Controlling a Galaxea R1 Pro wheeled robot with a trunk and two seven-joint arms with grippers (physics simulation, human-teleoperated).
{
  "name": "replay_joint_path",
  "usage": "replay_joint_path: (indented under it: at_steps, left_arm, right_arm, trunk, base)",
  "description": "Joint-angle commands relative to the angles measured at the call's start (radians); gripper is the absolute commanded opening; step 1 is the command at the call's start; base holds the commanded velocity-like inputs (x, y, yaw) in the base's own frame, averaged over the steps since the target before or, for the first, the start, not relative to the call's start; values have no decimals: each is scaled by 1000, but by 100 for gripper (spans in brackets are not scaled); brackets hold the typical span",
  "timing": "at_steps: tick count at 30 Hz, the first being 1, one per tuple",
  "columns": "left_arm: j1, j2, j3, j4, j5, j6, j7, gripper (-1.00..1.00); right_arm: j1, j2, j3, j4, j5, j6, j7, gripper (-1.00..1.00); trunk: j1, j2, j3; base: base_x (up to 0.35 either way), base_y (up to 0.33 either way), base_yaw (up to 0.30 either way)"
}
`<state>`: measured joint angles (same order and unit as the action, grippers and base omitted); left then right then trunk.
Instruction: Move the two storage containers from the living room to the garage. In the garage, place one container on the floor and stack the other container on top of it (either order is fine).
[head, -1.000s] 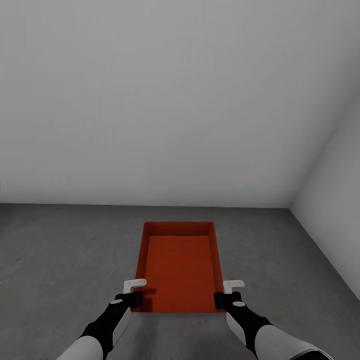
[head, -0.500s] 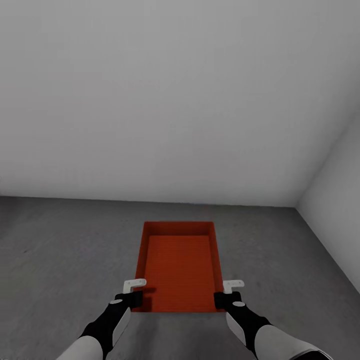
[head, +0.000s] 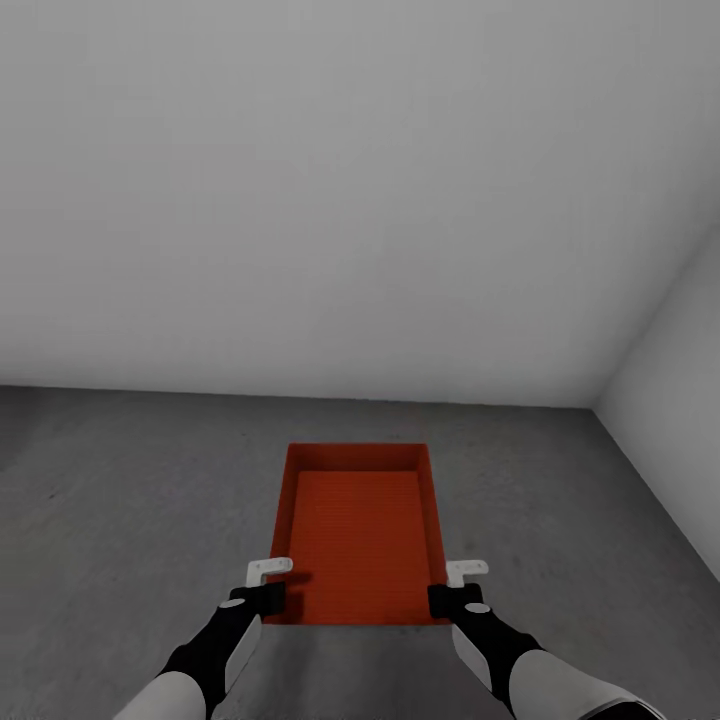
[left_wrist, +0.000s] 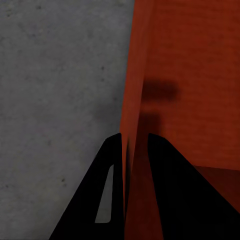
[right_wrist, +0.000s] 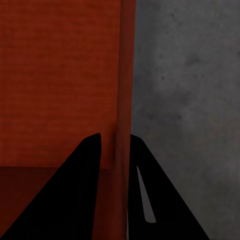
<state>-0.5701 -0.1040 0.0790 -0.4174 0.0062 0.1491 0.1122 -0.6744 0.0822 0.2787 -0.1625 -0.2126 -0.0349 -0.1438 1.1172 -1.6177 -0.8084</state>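
One red-orange storage container (head: 358, 530) is held lengthwise in front of me over the dark grey concrete floor (head: 120, 500) of the garage. My left gripper (head: 272, 590) is shut on its left side wall near the near end. My right gripper (head: 447, 590) is shut on the right side wall opposite. In the left wrist view the left gripper (left_wrist: 134, 136) pinches the thin red wall (left_wrist: 137, 75) between its black fingers. The right wrist view shows the right gripper (right_wrist: 115, 135) clamped on the other wall (right_wrist: 125, 75). The bin is empty. I cannot tell whether its bottom touches the floor.
A plain white-grey wall (head: 350, 200) stands ahead, beyond the container. A second wall (head: 670, 400) meets it at a corner on the right. Open concrete floor lies to the left and right of the bin.
The whole picture has shifted: the wall's foot sits higher and the corner further right, so the camera has moved. The container and both grippers keep their places in the view.
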Motion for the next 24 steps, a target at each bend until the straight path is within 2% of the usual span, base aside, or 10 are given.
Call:
replay_joint_path:
  at_steps: [1, 24]
  left_arm:
    - [-1, 7, 41, -6, -18, -8, 29, -100]
    - [-1, 7, 41, -6, -17, -8, 30, -100]
  right_arm:
    - [-1, -5, -46, 3, -13, -5, -7, -100]
    - [-1, -5, -46, 3, -13, -5, -7, -100]
  trunk:
    - [0, 0, -2]
    - [0, 0, -39]
  base:
    - [0, 0, 0]
    - [0, 0, 0]
